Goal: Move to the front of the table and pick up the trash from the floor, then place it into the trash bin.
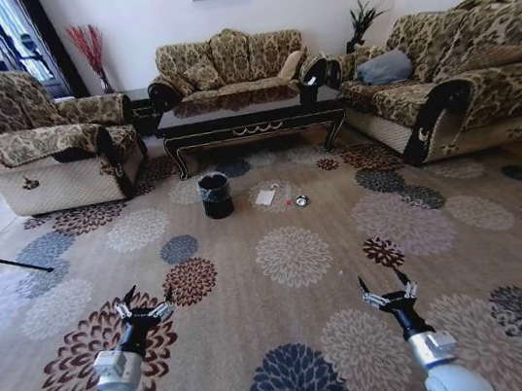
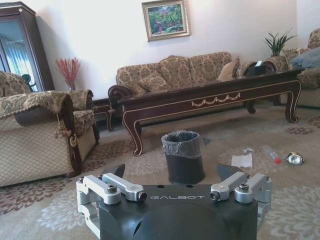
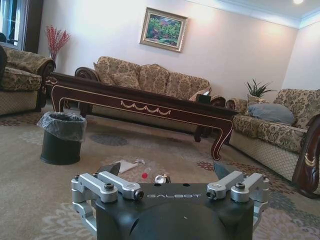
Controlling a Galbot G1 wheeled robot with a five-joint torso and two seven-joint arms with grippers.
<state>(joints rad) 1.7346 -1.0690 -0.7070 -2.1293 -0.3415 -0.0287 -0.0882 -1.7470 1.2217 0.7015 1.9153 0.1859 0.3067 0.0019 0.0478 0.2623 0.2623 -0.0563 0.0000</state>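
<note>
The dark glossy table [image 1: 246, 111] stands ahead, before the back sofa. On the flowered carpet floor [image 1: 294, 254] in front of it sits the black trash bin [image 1: 215, 194] with a clear liner. To its right lies the trash: a white paper piece [image 1: 265, 197], a small clear bottle [image 1: 291, 201] and a shiny bit [image 1: 302, 200]. My left gripper [image 1: 144, 301] and right gripper [image 1: 385, 285] hover open and empty over the carpet, well short of the trash. The left wrist view has the left gripper [image 2: 173, 172], bin [image 2: 183, 155], paper [image 2: 243, 160] and bottle [image 2: 270, 154]. The right wrist view has the right gripper [image 3: 166, 170], bin [image 3: 61, 138] and paper [image 3: 125, 166].
An armchair [image 1: 39, 155] flanks the left, a sofa [image 1: 231, 62] stands behind the table and another sofa [image 1: 450, 79] lines the right. A black tissue box [image 1: 309, 92] sits on the table. A thin dark rod [image 1: 1, 262] lies on the carpet at left.
</note>
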